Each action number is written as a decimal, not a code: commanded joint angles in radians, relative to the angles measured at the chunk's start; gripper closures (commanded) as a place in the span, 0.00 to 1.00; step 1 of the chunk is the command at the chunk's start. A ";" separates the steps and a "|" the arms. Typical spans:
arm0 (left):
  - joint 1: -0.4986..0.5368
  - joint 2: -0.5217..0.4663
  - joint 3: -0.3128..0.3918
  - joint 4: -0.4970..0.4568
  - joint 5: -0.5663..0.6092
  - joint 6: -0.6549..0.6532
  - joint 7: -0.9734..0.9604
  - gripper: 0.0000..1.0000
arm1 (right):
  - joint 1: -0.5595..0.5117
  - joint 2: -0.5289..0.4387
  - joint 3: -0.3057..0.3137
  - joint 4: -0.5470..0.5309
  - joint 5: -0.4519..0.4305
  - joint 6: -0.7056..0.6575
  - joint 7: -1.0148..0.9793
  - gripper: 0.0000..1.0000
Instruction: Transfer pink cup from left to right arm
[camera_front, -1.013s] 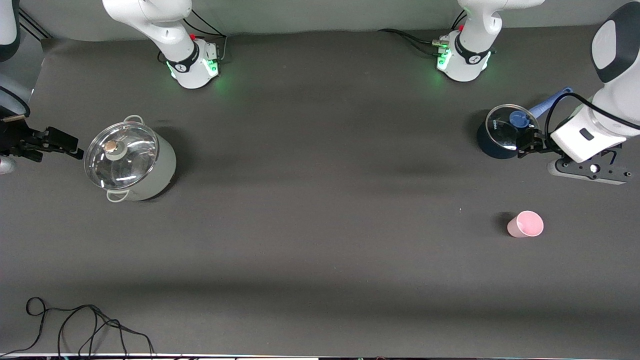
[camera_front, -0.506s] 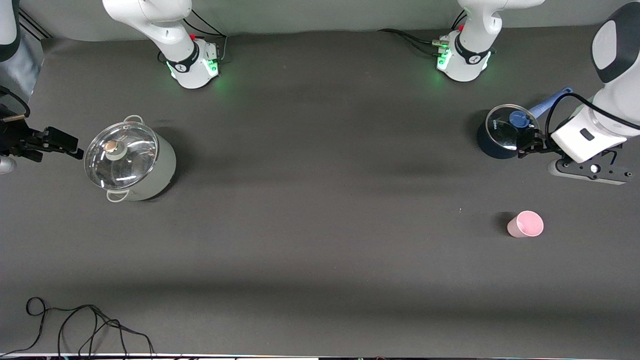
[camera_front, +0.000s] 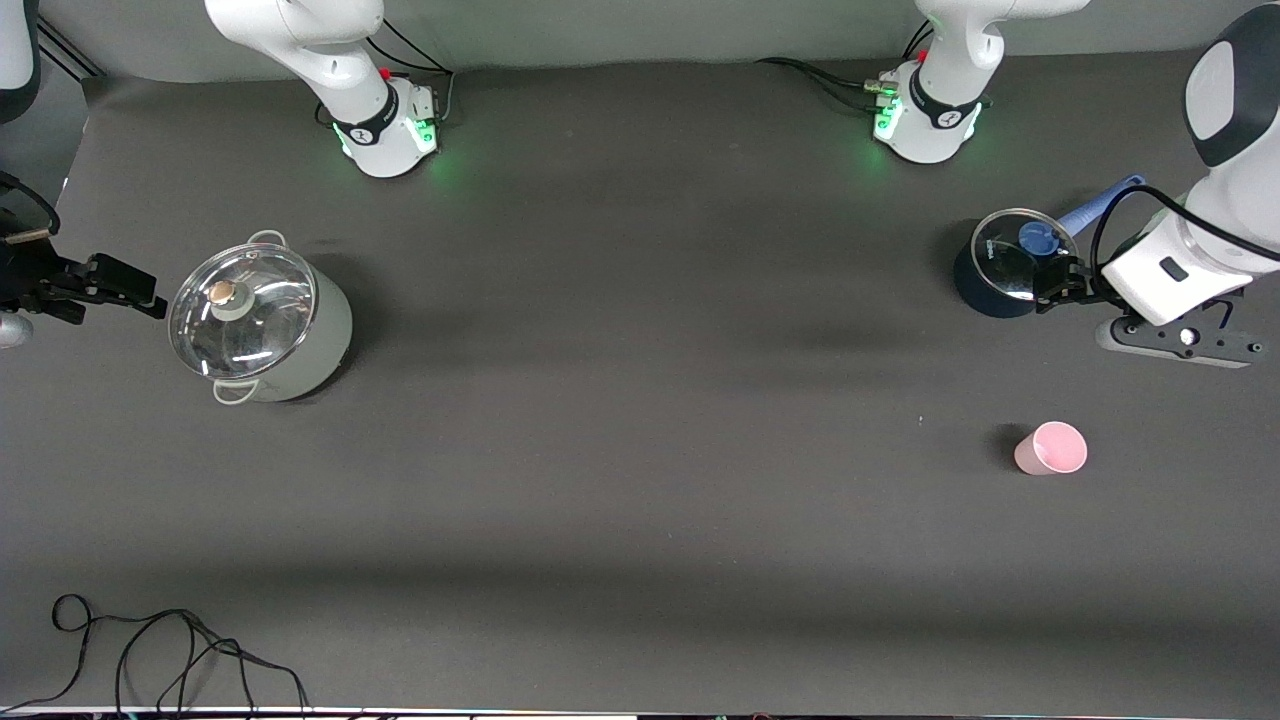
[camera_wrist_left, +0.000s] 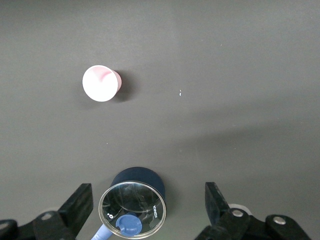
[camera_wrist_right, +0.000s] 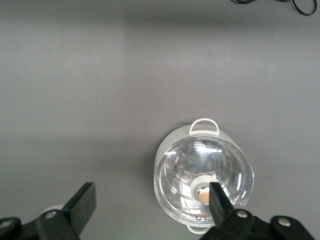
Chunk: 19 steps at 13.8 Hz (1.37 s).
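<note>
The pink cup (camera_front: 1050, 448) stands upright, nearer to the front camera than the blue saucepan (camera_front: 1005, 265). It looks light, stiff and smooth (maybe slippery), so grip its wall below the rim. The left gripper (camera_front: 1062, 283) hangs over the saucepan, the right gripper (camera_front: 125, 285) beside the grey pot (camera_front: 262, 320); both wide open, empty.

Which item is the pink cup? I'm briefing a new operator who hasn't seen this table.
Start at the dark blue saucepan with its glass lid, at the left arm's end of the table. Nearer the front camera, standing alone on the bare dark table, is the pink cup. It is pale pink, handleless, lidless and far smaller than either pot.
</note>
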<state>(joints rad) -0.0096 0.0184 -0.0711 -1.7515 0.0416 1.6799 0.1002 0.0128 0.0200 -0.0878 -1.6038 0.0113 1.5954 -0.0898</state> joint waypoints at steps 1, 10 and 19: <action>-0.009 0.006 0.008 0.020 -0.008 -0.023 0.006 0.00 | 0.007 -0.018 -0.007 -0.008 0.001 0.002 0.005 0.00; 0.046 0.043 0.017 0.066 -0.008 -0.006 0.306 0.00 | 0.007 -0.020 -0.007 -0.008 0.001 0.002 0.007 0.00; 0.236 0.106 0.016 0.156 -0.026 0.033 0.973 0.02 | 0.007 -0.020 -0.007 -0.008 0.001 0.002 0.007 0.00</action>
<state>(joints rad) 0.1698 0.0811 -0.0525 -1.6505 0.0407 1.6992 0.8962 0.0125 0.0184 -0.0878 -1.6038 0.0113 1.5954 -0.0898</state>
